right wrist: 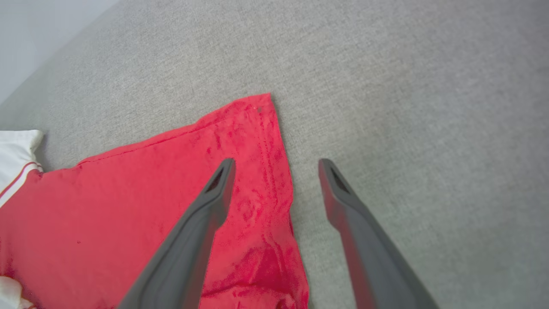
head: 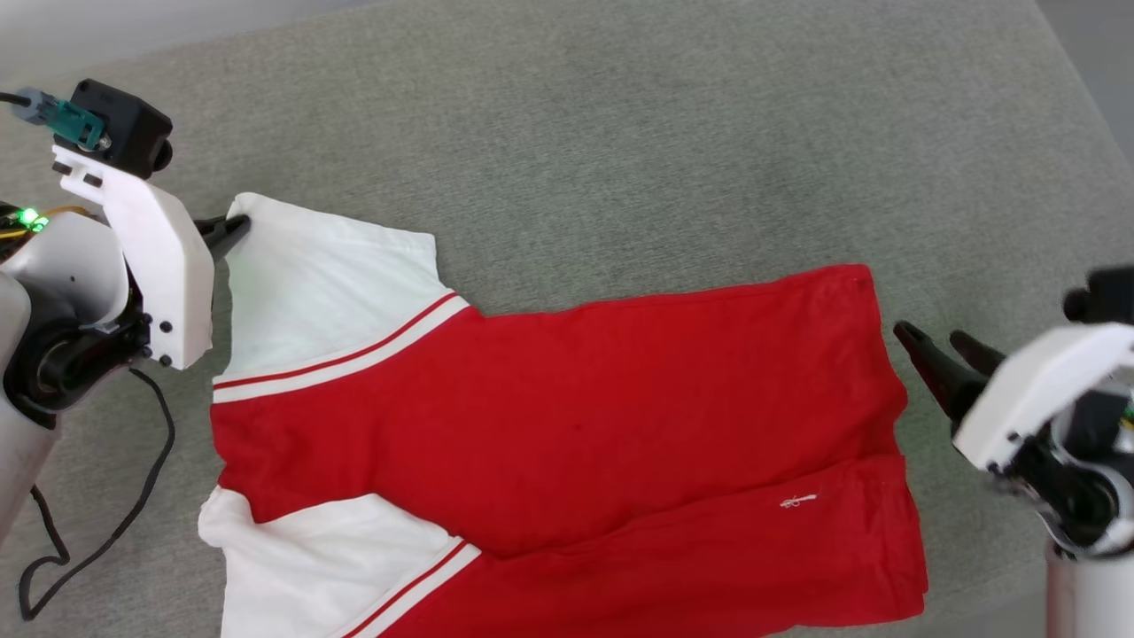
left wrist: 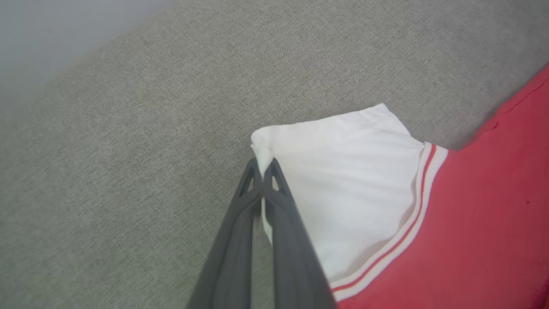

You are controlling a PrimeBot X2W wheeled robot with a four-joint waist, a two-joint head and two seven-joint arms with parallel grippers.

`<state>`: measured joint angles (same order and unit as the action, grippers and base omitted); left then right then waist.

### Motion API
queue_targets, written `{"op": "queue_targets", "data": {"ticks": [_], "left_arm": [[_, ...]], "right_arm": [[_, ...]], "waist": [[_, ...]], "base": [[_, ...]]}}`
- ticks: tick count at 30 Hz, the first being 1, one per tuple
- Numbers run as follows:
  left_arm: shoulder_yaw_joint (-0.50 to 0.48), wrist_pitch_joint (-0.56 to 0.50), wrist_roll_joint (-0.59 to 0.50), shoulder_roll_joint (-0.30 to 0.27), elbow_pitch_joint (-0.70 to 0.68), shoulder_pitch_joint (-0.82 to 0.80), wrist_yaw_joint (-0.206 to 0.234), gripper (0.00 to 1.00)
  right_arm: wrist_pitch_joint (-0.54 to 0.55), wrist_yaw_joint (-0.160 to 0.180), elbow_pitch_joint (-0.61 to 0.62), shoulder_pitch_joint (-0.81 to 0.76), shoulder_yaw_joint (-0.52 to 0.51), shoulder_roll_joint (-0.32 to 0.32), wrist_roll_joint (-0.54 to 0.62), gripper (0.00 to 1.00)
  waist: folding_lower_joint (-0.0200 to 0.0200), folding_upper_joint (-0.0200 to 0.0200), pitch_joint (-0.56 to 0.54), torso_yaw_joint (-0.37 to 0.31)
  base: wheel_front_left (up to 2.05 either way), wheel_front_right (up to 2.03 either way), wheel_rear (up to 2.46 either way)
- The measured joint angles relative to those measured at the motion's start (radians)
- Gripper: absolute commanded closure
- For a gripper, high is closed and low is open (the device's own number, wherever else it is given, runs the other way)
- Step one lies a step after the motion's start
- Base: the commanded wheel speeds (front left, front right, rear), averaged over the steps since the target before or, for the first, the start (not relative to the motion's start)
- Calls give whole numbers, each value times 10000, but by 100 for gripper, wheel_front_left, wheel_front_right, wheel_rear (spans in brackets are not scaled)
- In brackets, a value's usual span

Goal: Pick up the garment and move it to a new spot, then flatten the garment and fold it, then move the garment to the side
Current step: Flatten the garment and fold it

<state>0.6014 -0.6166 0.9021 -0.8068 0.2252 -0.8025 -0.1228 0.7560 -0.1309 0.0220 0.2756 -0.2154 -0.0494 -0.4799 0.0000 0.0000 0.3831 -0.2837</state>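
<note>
The garment (head: 567, 416), red with white striped-trim sleeves, lies flat on the grey surface. My left gripper (head: 237, 228) is shut on the far corner of its white sleeve (left wrist: 339, 180), and the pinch shows in the left wrist view at the gripper (left wrist: 262, 165). My right gripper (head: 937, 346) is open just right of the red hem. In the right wrist view this gripper (right wrist: 276, 165) straddles the hem's edge (right wrist: 274, 171), hovering above it, one finger over the cloth.
The grey fabric surface (head: 620, 133) stretches wide beyond the garment. A black cable (head: 133, 496) loops at the lower left beside my left arm. A pale floor strip (head: 89, 27) runs past the far left edge.
</note>
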Motion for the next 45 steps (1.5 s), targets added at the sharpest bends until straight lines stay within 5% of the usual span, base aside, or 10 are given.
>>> {"op": "queue_targets", "data": {"ticks": [13,21,23,24,27,45], "left_arm": [[336,146,58,56,86,-263,-54,100],[564,382,174,153,347,-305,-67,100],[633,403,228,151,395,-313,-81,100],[660,424,253,136,412,-313,-81,100],[750,489,290,98,458,-320,-82,100],[1241,1570,1248,-161,286,573,-82,100]], "right_arm": [[-477,0,-4199,2754,408,-96,1442,0],[-1170,4,-5294,3255,1024,-573,1110,0],[-1296,21,-5440,3339,1231,-711,849,13],[-1325,21,-5501,3363,1310,-769,719,51],[-1415,25,-5597,3426,1735,-1035,339,100],[-2201,0,-4721,2187,3223,-2470,-2004,100]], "waist": [[0,0,331,625],[-1,0,475,924],[-1,0,484,976],[-1,0,489,993],[-1,0,500,1038],[0,0,-443,1338]], "base": [[0,0,0],[0,0,0],[0,0,0],[0,0,0],[0,0,0],[0,0,0]]}}
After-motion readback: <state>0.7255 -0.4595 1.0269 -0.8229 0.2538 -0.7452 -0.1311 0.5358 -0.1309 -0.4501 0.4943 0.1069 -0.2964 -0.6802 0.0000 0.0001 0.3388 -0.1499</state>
